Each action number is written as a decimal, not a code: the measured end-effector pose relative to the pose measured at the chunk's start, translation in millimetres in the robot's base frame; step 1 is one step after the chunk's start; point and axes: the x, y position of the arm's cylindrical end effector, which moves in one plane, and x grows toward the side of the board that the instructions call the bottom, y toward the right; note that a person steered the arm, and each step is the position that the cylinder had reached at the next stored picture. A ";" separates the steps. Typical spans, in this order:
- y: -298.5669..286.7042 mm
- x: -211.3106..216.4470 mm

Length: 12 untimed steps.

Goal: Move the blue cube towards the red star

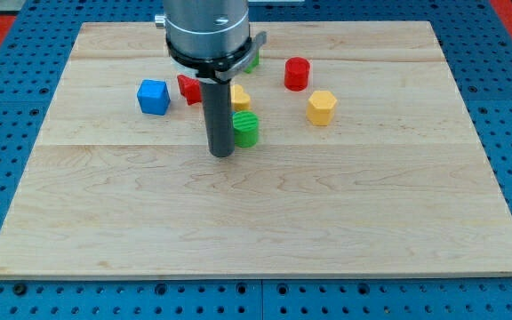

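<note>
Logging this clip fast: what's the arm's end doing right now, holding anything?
My tip: a bare rod, no hand, holding nothing; it sits just left of the green cylinder, apart from the blue cube.

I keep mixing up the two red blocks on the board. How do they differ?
The red star is pointed and partly hidden behind the rod; the red cylinder is round and fully visible. The red star sits close to the blue cube at the view's left; the red cylinder stands to the view's right, near the yellow block. Both are red and lie above my tip.
</note>
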 end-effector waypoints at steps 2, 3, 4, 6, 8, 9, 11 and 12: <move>-27.9 -28.9; -42.1 -29.5; -62.9 -29.5; -105.3 -68.2; -111.7 -99.6; -123.9 -95.8; -137.0 -139.5; -124.4 -143.4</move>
